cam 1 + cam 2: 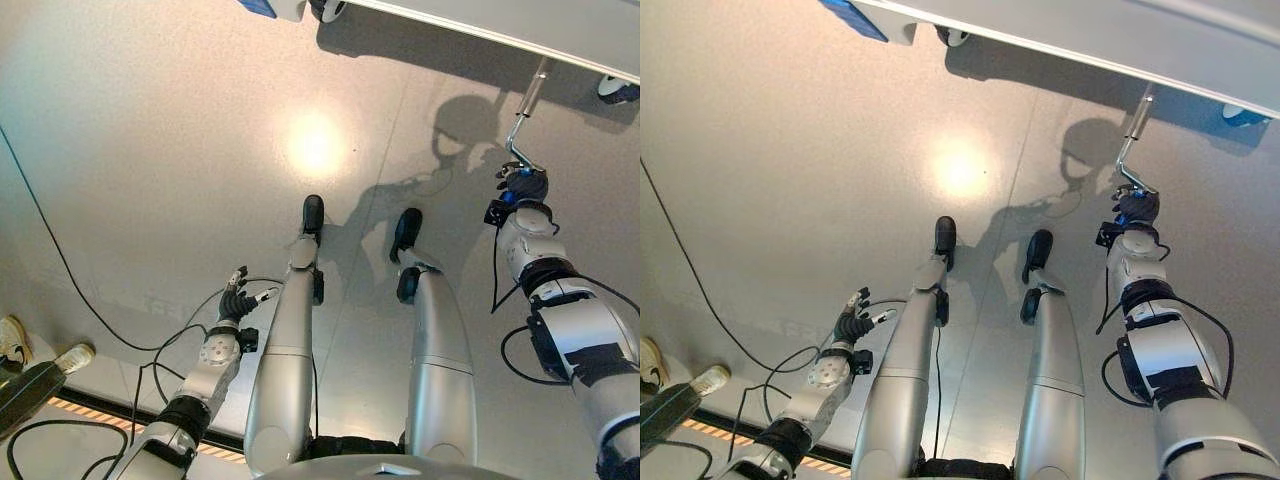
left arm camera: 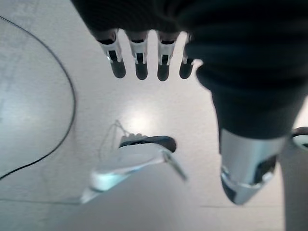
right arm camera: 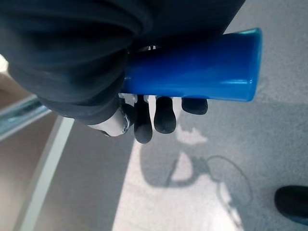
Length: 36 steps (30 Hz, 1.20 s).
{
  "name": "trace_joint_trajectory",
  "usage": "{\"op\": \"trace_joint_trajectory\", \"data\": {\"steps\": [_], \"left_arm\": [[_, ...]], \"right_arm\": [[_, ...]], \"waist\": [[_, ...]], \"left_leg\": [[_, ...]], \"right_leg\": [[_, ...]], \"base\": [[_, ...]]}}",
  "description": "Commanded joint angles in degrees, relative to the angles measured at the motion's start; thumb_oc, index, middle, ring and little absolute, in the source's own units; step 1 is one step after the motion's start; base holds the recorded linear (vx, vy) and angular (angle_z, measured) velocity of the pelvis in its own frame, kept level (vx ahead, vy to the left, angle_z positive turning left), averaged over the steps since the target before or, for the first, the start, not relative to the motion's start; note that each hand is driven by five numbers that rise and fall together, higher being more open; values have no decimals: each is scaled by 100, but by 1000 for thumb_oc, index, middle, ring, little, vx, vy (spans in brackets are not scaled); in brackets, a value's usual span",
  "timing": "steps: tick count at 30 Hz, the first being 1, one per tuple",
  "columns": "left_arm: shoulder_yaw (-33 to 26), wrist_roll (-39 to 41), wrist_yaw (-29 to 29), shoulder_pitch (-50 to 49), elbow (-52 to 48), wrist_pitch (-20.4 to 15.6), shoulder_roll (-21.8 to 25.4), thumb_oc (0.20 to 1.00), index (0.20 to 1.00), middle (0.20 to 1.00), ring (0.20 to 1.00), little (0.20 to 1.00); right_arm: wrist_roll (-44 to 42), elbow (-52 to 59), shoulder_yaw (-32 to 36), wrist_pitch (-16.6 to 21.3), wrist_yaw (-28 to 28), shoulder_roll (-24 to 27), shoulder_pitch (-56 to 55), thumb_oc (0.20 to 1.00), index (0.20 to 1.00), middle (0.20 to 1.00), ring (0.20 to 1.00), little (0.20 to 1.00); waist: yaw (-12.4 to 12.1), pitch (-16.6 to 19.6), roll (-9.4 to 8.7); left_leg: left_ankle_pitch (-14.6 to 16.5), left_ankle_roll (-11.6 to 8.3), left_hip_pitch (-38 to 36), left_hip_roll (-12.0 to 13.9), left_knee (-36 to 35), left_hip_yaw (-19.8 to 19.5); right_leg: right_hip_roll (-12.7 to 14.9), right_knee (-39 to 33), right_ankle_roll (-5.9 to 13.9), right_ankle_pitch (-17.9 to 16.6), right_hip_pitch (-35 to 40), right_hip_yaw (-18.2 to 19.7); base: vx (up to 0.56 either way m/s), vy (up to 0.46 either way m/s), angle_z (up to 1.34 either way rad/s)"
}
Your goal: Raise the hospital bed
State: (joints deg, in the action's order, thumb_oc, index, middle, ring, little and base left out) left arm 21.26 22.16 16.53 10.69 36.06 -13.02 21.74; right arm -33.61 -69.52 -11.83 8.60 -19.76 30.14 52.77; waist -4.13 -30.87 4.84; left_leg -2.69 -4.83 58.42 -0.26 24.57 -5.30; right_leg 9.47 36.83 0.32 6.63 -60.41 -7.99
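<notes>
- Crank, a bent silver metal rod (image 1: 522, 120) with blue cylindrical plastic grip (image 3: 192, 67), hung below the grey bed frame (image 1: 520, 30).
- Right hand (image 1: 522, 186) wrapped that grip.
- Left hand (image 1: 238, 300), fingers relaxed and empty, was well apart from the crank.
- Grasp looked done; cranking remained.

Bed mostly out of frame, crank grip partly buried in the hand

The hospital bed (image 1: 520, 30) was cut off by the top edge, only its pale lower rail and two casters (image 1: 325, 10) showing, with a blue part (image 1: 258, 6) sliced by the same edge. The blue crank handle (image 3: 202, 65) ran under the right hand (image 3: 163, 110), whose dark cover hid the grip's inner end and where it met the metal crank rod (image 1: 525, 110). A person's shoe (image 1: 12, 340) was clipped by the left edge. In the left wrist view the left hand's dark cover was blurred but its four fingertips fairly sharp.
</notes>
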Motion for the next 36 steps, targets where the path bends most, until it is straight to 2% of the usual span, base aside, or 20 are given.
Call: {"op": "trace_joint_trajectory", "data": {"steps": [1, 5, 11, 16, 21, 29, 30, 31, 32, 33, 34, 35, 36], "left_arm": [[130, 102, 17, -527, -357, -52, 67, 1000, 1000, 1000, 1000, 1000], [251, 111, -9, -525, -563, -85, 140, 1000, 1000, 1000, 1000, 1000], [332, 138, 48, -463, -652, -131, 185, 1000, 1000, 1000, 1000, 1000], [376, 101, 80, -396, -667, -141, 200, 1000, 1000, 1000, 1000, 1000], [456, 99, 137, -334, -633, -151, 152, 1000, 1000, 1000, 1000, 1000], [355, 135, 219, -353, -566, -174, 182, 1000, 1000, 1000, 1000, 1000], [404, 136, 217, -445, -561, -174, 185, 1000, 1000, 1000, 1000, 1000], [382, 146, 239, -464, -558, -181, 196, 1000, 1000, 1000, 1000, 1000], [273, 135, 268, -390, -523, -182, 196, 1000, 1000, 1000, 1000, 1000], [304, 125, 289, -492, -499, -175, 202, 1000, 1000, 1000, 1000, 1000], [282, 115, 305, -504, -475, -168, 192, 1000, 1000, 1000, 1000, 1000], [219, 98, 314, -438, -459, -168, 184, 1000, 1000, 1000, 1000, 1000], [266, 99, 313, -533, -454, -170, 185, 1000, 1000, 1000, 1000, 1000]], "right_arm": [[548, 73, -360, -157, 254, -398, -313, 200, 200, 200, 200, 200], [851, -225, -454, -289, 202, -225, 155, 200, 200, 200, 200, 200], [1155, -466, -626, -411, 158, -71, 705, 200, 200, 200, 200, 200], [1472, -508, -834, -478, 146, -78, 979, 200, 200, 200, 200, 200], [1763, -349, -1101, -475, 146, -288, 1178, 200, 200, 200, 200, 200], [1847, 587, -1498, -249, 141, -897, 1269, 200, 200, 200, 200, 200], [1845, 582, -1496, -248, 143, -914, 1161, 200, 200, 200, 200, 200], [1805, 886, -1547, -178, 142, -968, 1102, 200, 200, 200, 200, 200], [1722, 1558, -1629, -52, 111, -1008, 1039, 200, 200, 200, 200, 200], [1700, 1863, -1670, 0, 81, -1037, 858, 200, 200, 200, 200, 200], [1688, 2131, -1690, 36, 81, -1037, 800, 200, 200, 200, 200, 200], [1651, 2509, -1694, 103, 69, -968, 801, 200, 200, 200, 200, 200], [1648, 2503, -1697, 104, 71, -987, 693, 200, 200, 200, 200, 200]], "waist": [[-172, 108, 405], [-365, 108, 580], [-527, 108, 719], [-572, 108, 778], [-598, 108, 820], [-468, 108, 698], [-458, 108, 686], [-425, 108, 646], [-353, 108, 548], [-301, 108, 492], [-272, 108, 458], [-231, 108, 421], [-226, 108, 411]], "left_leg": [[260, 144, 301, -135, 541, 53], [292, 150, 494, -241, 628, -45], [339, 163, 676, -302, 745, -82], [358, 171, 768, -332, 826, -88], [365, 177, 797, -362, 869, -82], [333, 167, 709, -349, 751, -5], [557, 163, 532, -353, 838, 20], [551, 163, 511, -347, 808, 38], [324, 163, 664, -324, 707, 49], [536, 152, 482, -319, 772, 81], [528, 147, 463, -313, 758, 87], [296, 141, 613, -301, 653, 75], [517, 137, 434, -302, 737, 96]], "right_leg": [[258, -196, 826, -416, 6, 378], [379, 11, 847, -298, -113, 287], [451, 225, 843, -189, -270, 272], [479, 312, 835, -142, -326, 298], [504, 363, 827, -135, -366, 310], [483, 228, 825, -205, -344, 367], [493, 327, 860, 1, -184, 406], [479, 306, 859, -13, -184, 421], [454, 146, 826, -258, -341, 410], [448, 205, 860, -68, -167, 442], [436, 183, 861, -81, -156, 453], [414, 52, 833, -308, -301, 438], [421, 149, 866, -103, -138, 471]], "base": [[25, 13, 14], [29, 31, 19], [25, 39, 10], [24, 32, 7], [20, 22, 2], [16, 11, 0], [68, 3, -4], [13, 33, -4], [13, 43, -5], [6, 33, -5], [-3, 9, -8], [-4, 0, -11], [-6, 0, -13]]}}
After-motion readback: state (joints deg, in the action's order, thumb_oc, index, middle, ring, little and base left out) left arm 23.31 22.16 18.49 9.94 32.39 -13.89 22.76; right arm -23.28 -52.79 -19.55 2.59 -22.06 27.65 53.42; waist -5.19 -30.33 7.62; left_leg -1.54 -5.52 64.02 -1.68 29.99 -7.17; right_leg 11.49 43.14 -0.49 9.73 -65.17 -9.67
